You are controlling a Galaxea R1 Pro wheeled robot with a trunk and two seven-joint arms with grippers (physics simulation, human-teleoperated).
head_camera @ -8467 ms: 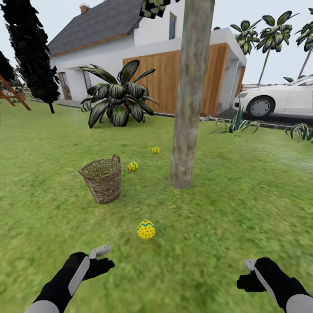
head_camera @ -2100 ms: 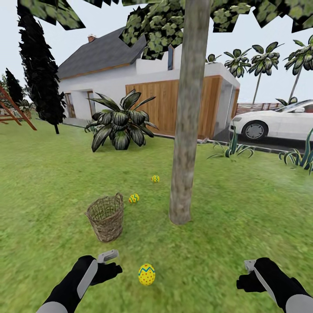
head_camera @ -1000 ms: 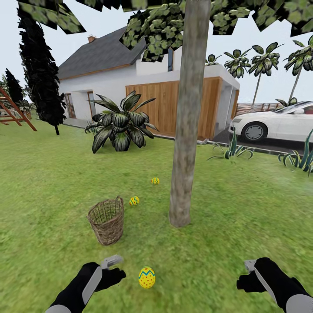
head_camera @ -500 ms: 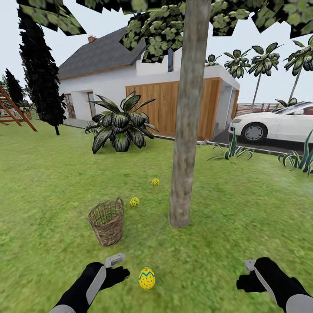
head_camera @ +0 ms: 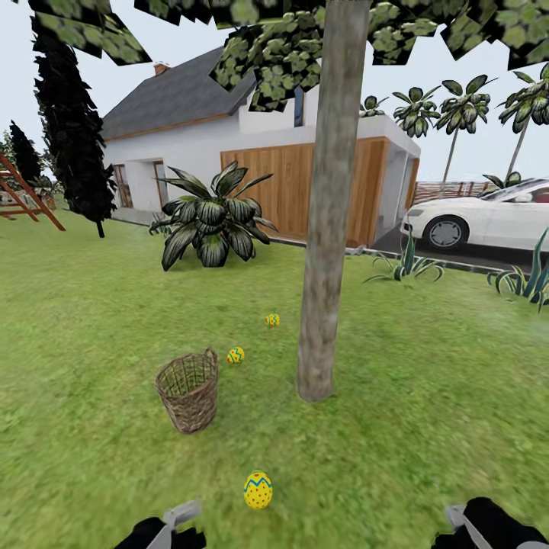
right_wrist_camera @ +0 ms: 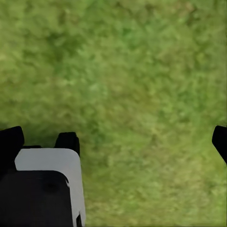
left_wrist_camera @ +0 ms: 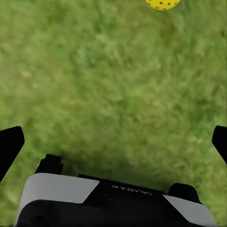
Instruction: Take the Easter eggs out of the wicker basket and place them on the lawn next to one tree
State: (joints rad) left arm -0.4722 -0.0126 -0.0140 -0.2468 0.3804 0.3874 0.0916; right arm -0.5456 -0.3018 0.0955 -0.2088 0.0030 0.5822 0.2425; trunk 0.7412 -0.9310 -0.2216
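Note:
Three yellow Easter eggs lie on the lawn point(head_camera: 427, 427). The nearest egg point(head_camera: 258, 489) is in front of me, and its edge appears as the egg point(left_wrist_camera: 162, 4) in the left wrist view. A second egg point(head_camera: 235, 355) and a third egg point(head_camera: 272, 320) lie beyond the wicker basket point(head_camera: 188, 390), left of the tree point(head_camera: 324, 252). The basket stands upright and no egg is visible inside it. My left gripper point(head_camera: 181, 521) point(left_wrist_camera: 115, 142) is open over grass, short of the nearest egg. My right gripper point(head_camera: 459, 520) point(right_wrist_camera: 115, 142) is open over bare grass.
A large dark-leaved plant point(head_camera: 210, 221) and the white house point(head_camera: 252, 145) stand behind the eggs. A white car point(head_camera: 488, 217) is parked at the right. A dark conifer point(head_camera: 72, 130) and a red wooden frame point(head_camera: 27, 194) are at the left.
Both arms have dropped toward the bottom edge of the head view within the last half second. Before that the left gripper edged toward the nearest egg. Eggs and basket have stayed put.

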